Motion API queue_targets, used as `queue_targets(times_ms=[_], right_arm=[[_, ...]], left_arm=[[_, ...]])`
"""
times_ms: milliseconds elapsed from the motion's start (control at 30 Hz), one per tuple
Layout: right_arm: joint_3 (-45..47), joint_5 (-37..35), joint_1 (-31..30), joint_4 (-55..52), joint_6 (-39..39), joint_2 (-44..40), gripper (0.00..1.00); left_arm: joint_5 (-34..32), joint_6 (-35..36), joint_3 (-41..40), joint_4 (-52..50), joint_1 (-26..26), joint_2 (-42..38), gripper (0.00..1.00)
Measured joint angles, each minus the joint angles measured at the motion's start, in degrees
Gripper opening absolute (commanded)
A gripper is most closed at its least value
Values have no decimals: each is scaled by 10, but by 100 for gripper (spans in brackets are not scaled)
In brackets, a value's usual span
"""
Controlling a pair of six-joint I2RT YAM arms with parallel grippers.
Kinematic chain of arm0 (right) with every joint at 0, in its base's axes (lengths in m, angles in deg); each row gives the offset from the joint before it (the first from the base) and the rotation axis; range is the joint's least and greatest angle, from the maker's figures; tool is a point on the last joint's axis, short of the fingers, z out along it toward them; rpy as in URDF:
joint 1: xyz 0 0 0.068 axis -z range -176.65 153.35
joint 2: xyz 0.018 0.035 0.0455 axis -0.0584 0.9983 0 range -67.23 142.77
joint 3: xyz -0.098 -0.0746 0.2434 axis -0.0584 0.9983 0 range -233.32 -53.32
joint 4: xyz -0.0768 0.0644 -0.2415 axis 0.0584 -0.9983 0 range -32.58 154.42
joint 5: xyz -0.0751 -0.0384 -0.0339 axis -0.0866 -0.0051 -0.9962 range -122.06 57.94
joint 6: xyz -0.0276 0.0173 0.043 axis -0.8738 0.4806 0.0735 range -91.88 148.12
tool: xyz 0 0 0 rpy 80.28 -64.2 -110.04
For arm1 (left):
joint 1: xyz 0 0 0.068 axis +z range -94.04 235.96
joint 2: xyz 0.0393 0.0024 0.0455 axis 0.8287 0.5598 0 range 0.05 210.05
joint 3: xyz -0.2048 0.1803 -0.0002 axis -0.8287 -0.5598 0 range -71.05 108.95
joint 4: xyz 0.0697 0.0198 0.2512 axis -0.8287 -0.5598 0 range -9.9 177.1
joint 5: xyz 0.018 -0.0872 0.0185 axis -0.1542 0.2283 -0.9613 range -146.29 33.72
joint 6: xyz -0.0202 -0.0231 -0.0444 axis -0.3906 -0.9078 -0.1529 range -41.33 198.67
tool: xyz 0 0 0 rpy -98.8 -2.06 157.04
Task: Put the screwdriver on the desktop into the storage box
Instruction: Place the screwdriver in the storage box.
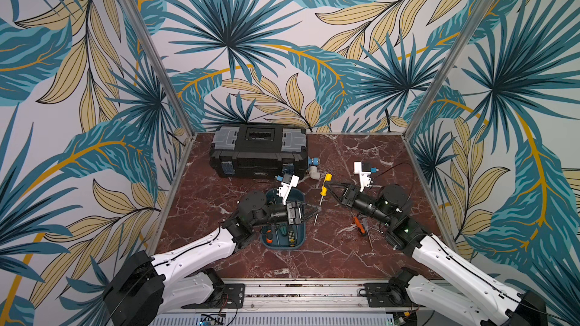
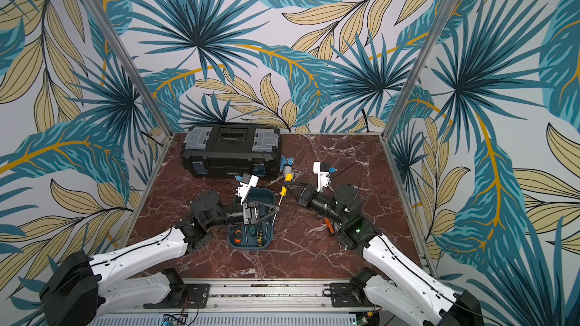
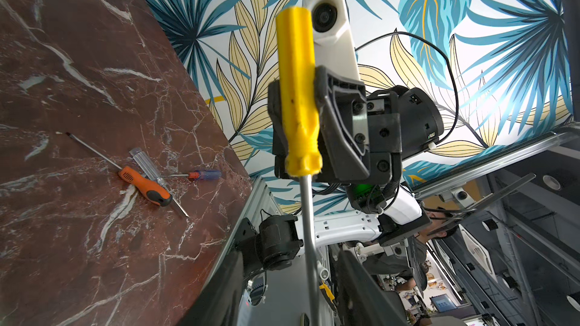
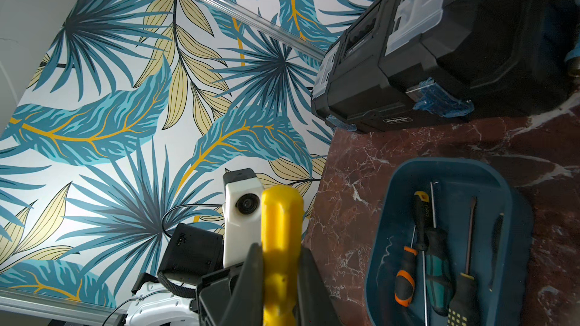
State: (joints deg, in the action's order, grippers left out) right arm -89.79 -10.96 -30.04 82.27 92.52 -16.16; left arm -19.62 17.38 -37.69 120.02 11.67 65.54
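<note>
The right tool [image 3: 298, 111] was clamped on the handle of the yellow screwdriver [image 3: 295, 67] and held it off the desk [image 1: 345, 252], handle toward the toolbox [image 1: 257, 152] and bare shaft sloping toward the near edge. In both top views it hung between the two arms, just beside the box [image 4: 455, 183] on its right side, not in it. The left tool [image 1: 317, 212] reached across the box. Its jaws stood apart on either side of the shaft near the tip; the left wrist view showed a gap on each side, so it gripped nothing. Several drivers [image 4: 436, 265] lay lengthwise in the box. Near the right arm, an orange driver [image 3: 144, 185], a clear-handled driver [image 3: 147, 161] and a small blue driver [image 3: 204, 174] lay together on the desk, the first two crossed.
</note>
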Motion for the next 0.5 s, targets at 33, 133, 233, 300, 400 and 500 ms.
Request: queue_targets(times_ms=[33, 133, 233, 300, 400, 500], right_arm=[[0, 2, 0, 2, 2, 0, 0], [0, 5, -1, 3, 2, 0, 0], [1, 4, -2, 0, 1, 0, 0], [2, 4, -2, -3, 0, 1, 0], [2, 3, -3, -5, -6, 2, 0], [2, -5, -3, -22, -20, 3, 2]], left_arm=[[0, 0, 0, 1, 0, 0, 41], [0, 2, 0, 6, -1, 0, 31], [1, 2, 0, 11, -2, 0, 17], [3, 3, 0, 12, -3, 0, 12], [2, 4, 1, 5, -3, 0, 5], [-2, 25, 10, -36, -3, 0, 0]])
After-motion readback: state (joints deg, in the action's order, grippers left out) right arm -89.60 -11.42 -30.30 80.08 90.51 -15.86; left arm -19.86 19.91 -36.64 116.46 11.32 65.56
